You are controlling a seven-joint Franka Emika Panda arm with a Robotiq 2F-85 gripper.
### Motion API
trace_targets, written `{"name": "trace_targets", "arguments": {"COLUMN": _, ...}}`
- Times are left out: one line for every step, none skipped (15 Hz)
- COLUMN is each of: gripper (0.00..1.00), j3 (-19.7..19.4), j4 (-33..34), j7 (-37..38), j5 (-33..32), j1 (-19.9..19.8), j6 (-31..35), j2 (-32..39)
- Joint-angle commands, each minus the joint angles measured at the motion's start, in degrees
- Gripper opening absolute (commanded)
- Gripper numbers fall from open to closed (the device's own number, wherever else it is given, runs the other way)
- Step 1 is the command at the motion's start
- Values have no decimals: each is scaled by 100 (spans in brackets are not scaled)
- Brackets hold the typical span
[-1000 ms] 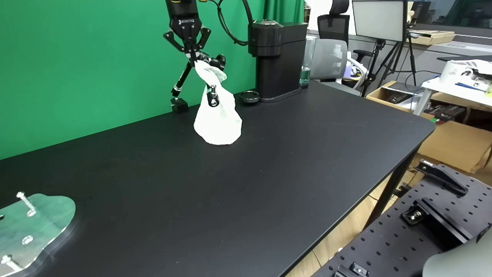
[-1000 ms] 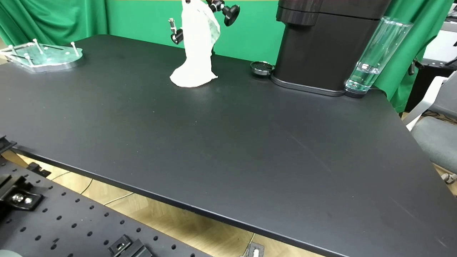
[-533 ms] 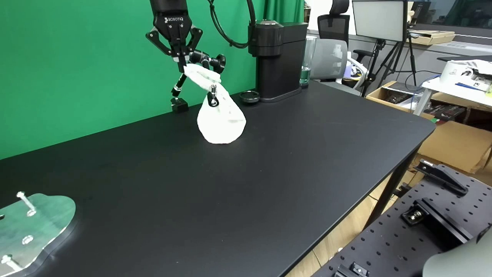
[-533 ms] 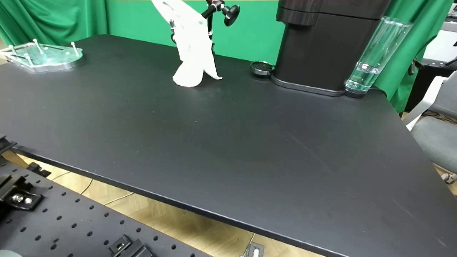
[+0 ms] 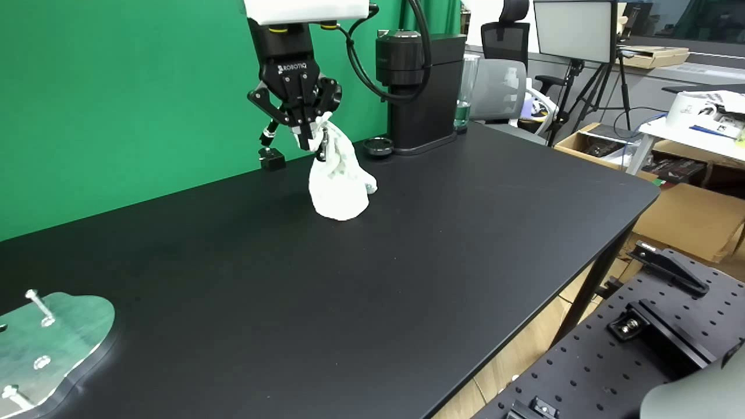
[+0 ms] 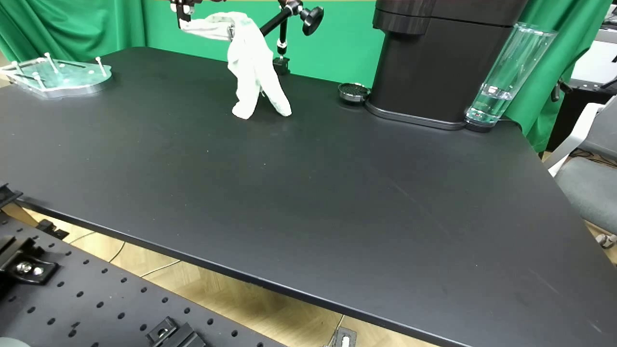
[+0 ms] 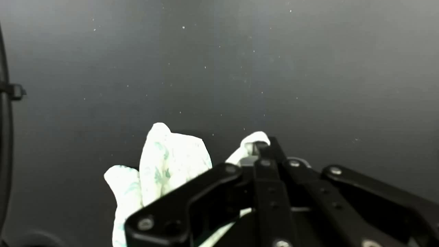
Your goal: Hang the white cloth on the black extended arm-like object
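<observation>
Wrist view: white cloth (image 7: 175, 157) at btm ctr-L of frame. Both exterior views have the claw (image 5: 306, 139) pinching its end. In an exterior view it's draped over the black arm (image 6: 275, 21), upper ctr-L, lower ends hanging, can't tell if touching the table (image 6: 308, 193); coffee machine (image 6: 448, 67) upper R.

Hand (image 5: 306, 141) lower, cloth (image 5: 339, 189) perhaps slacker
</observation>
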Motion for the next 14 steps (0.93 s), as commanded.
{"name": "trace_targets", "arguments": {"gripper": 0, "j3": 34, "j4": -394, "j7": 49, "j5": 62, "j1": -61, "j6": 100, "j2": -127}}
{"name": "trace_targets", "arguments": {"gripper": 0, "j3": 32, "j4": -429, "j7": 37, "j5": 81, "j1": -74, "j6": 108, "j2": -112}}
{"name": "trace_targets", "arguments": {"gripper": 0, "j3": 29, "j4": -452, "j7": 39, "j5": 107, "j1": -87, "j6": 106, "j2": -109}}
{"name": "trace_targets", "arguments": {"gripper": 26, "j3": 31, "j4": -482, "j7": 29, "j5": 130, "j1": -99, "j6": 122, "j2": -116}}
{"name": "trace_targets", "arguments": {"gripper": 28, "j3": 32, "j4": -503, "j7": -38, "j5": 110, "j1": -110, "j6": 115, "j2": -131}}
{"name": "trace_targets", "arguments": {"gripper": 33, "j3": 32, "j4": -531, "j7": -31, "j5": 131, "j1": -119, "j6": 133, "j2": -149}}
{"name": "trace_targets", "arguments": {"gripper": 39, "j3": 35, "j4": -556, "j7": -48, "j5": 128, "j1": -123, "j6": 137, "j2": -168}}
{"name": "trace_targets", "arguments": {"gripper": 47, "j3": 35, "j4": -573, "j7": -48, "j5": 107, "j1": -119, "j6": 142, "j2": -179}}
{"name": "trace_targets", "arguments": {"gripper": 54, "j3": 39, "j4": -583, "j7": -50, "j5": 86, "j1": -111, "j6": 135, "j2": -187}}
{"name": "trace_targets", "arguments": {"gripper": 60, "j3": 52, "j4": -599, "j7": -80, "j5": 72, "j1": -99, "j6": 108, "j2": -196}}
{"name": "trace_targets", "arguments": {"gripper": 68, "j3": 67, "j4": -619, "j7": -117, "j5": 80, "j1": -95, "j6": 83, "j2": -205}}
{"name": "trace_targets", "arguments": {"gripper": 73, "j3": 94, "j4": -659, "j7": -167, "j5": 105, "j1": -90, "j6": 33, "j2": -227}}
{"name": "trace_targets", "arguments": {"gripper": 80, "j3": 114, "j4": -710, "j7": -188, "j5": 93, "j1": -78, "j6": 22, "j2": -255}}
{"name": "trace_targets", "arguments": {"gripper": 87, "j3": 133, "j4": -786, "j7": -181, "j5": 43, "j1": -54, "j6": 53, "j2": -300}}
